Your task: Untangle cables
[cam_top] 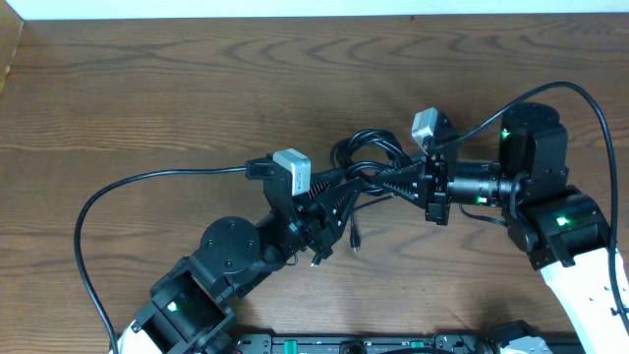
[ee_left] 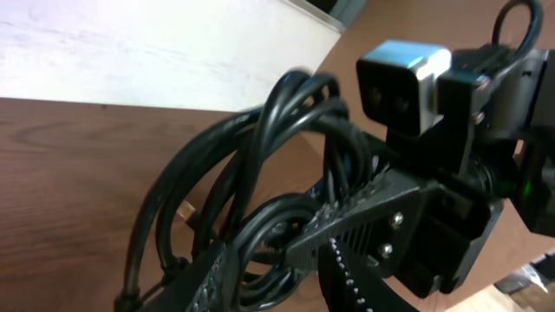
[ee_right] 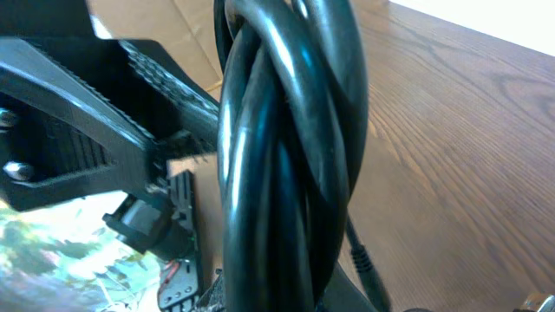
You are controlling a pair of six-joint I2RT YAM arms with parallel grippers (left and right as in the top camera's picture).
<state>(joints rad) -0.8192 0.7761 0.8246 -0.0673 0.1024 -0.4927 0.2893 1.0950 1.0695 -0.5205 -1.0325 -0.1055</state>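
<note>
The cables (cam_top: 369,157) hang in a tight black bunch above the middle of the wooden table (cam_top: 147,88), caught between the two arms that meet there. Several loops arch up and back from the bunch. One loose end trails toward the near edge and finishes in a small plug (cam_top: 354,239) hanging in the air.

The left claw (cam_top: 356,185) reaches in from the lower left. In its wrist view its fingers stand partly apart with cords passing between them; I cannot tell whether they press on those cords or only frame them.

The right claw (cam_top: 385,179) comes in from the right, nose to nose with the left one. Its serrated fingers are closed together and their tip is buried among the loops. Its wrist view is filled by a thick twist of cords running top to bottom just in front of the lens. Whether a cord is pinched between those closed fingers is hidden.
</note>
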